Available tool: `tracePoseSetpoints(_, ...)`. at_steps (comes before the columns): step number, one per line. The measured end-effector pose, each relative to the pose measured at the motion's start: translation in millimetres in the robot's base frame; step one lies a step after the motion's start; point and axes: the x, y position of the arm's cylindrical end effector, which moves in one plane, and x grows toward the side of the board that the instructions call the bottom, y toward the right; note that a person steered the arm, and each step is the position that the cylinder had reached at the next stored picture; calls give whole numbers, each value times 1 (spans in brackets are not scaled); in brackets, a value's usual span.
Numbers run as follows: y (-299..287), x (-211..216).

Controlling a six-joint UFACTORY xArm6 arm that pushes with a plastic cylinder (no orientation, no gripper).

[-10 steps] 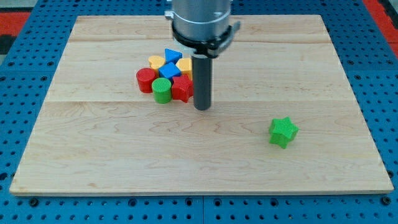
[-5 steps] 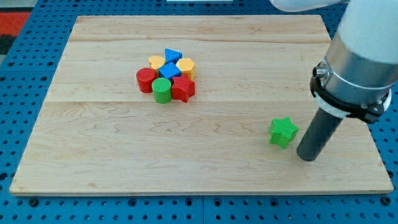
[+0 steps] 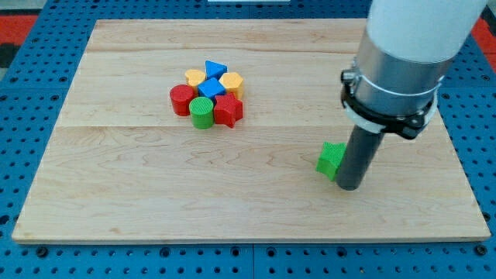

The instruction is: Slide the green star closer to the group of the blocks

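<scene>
My tip (image 3: 349,186) rests on the wooden counter (image 3: 116,194) right against the green star (image 3: 330,160), on the star's side toward the view's right and slightly toward the view's bottom; the rod hides part of the star, so only its left portion shows. There is no claw on this arm, only the straight dark rod, so nothing is spread or pinched. The green star sits in the right half of the counter, below its middle line and well apart from the group of blocks, which lies toward the view's upper left. That group is tightly packed: a blue triangle (image 3: 215,69) at the top, a yellow block (image 3: 194,77) to its left and a yellow hexagon-like block (image 3: 232,82) to its right, a second blue block (image 3: 210,87) in the middle, a red cylinder (image 3: 182,99) on the left edge, a green cylinder (image 3: 202,111) at the bottom, and a red star-like block (image 3: 227,110) at the bottom right. The blocks in the group touch their neighbours. A blue perforated base (image 3: 31,155) surrounds the counter.
</scene>
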Motion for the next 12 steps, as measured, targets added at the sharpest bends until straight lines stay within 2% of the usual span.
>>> tracePoseSetpoints(1, -14, -7)
tracePoseSetpoints(4, -16, -88)
tracePoseSetpoints(5, 8, -91)
tracePoseSetpoints(6, 62, -91)
tracePoseSetpoints(8, 27, -102)
tracePoseSetpoints(10, -13, -138)
tracePoseSetpoints(12, -48, -140)
